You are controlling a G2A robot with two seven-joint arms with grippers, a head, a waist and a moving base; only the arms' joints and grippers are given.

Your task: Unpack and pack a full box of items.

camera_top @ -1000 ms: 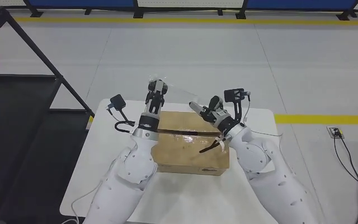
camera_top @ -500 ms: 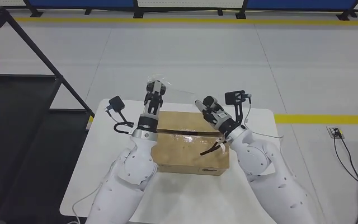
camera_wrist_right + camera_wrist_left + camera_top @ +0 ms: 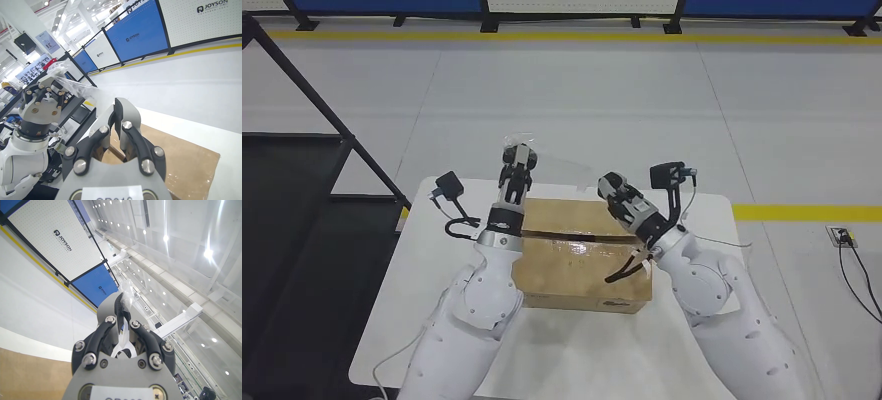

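I saw a pale glossy floor (image 3: pixel 642 100), a yellow line (image 3: pixel 542 36) painted along its far edge, blue and white partition panels (image 3: pixel 136 39) behind it, a black metal frame (image 3: pixel 312 100) at one side, a white table (image 3: pixel 407 290), bright ceiling lights (image 3: pixel 208 254) overhead

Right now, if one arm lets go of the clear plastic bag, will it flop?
Probably floppy: the clear plastic bag crumples where the left gripper pinches it. Likely light: thin enough to see through. It may slip, being glossy film.
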